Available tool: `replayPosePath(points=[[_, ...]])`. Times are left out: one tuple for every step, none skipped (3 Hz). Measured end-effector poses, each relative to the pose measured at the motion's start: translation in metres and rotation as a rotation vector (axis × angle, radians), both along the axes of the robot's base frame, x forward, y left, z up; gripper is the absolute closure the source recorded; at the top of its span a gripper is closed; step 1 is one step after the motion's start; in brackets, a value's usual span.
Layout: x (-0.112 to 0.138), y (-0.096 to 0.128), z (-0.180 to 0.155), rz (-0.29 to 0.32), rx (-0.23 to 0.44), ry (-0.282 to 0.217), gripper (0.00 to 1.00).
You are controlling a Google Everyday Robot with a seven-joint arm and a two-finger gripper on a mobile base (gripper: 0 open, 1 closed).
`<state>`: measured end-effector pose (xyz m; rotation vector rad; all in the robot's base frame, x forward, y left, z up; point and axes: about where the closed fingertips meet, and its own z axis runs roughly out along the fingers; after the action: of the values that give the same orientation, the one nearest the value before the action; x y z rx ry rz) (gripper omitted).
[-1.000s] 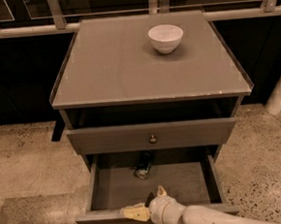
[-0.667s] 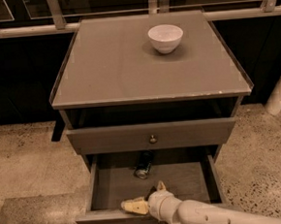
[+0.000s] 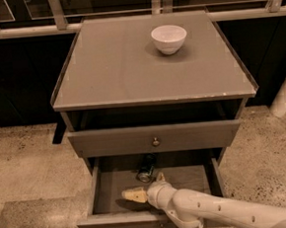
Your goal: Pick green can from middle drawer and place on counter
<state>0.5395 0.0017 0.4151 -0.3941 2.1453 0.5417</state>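
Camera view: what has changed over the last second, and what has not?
The tool has moved deeper into the open middle drawer, toward the green can lying at its back. Nothing was taken hold of or let go. The green can, the white bowl and the counter stayed as they were.

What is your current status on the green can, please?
Gripper low inside middle drawer, front-left of the can, not holding it. Green can on its side at the drawer's back. Upper drawer front juts just above it.
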Motion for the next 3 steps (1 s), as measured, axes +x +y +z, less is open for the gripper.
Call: replayPosePath(points=[[0.0289,0.0156,-0.0076,-0.04,-0.039,-0.004,0.0],[0.0229,0.0144,-0.0053,-0.036,-0.033,-0.007,0.0],[0.0254,0.016,-0.0108,-0.003,-0.042,0.009,0.0]])
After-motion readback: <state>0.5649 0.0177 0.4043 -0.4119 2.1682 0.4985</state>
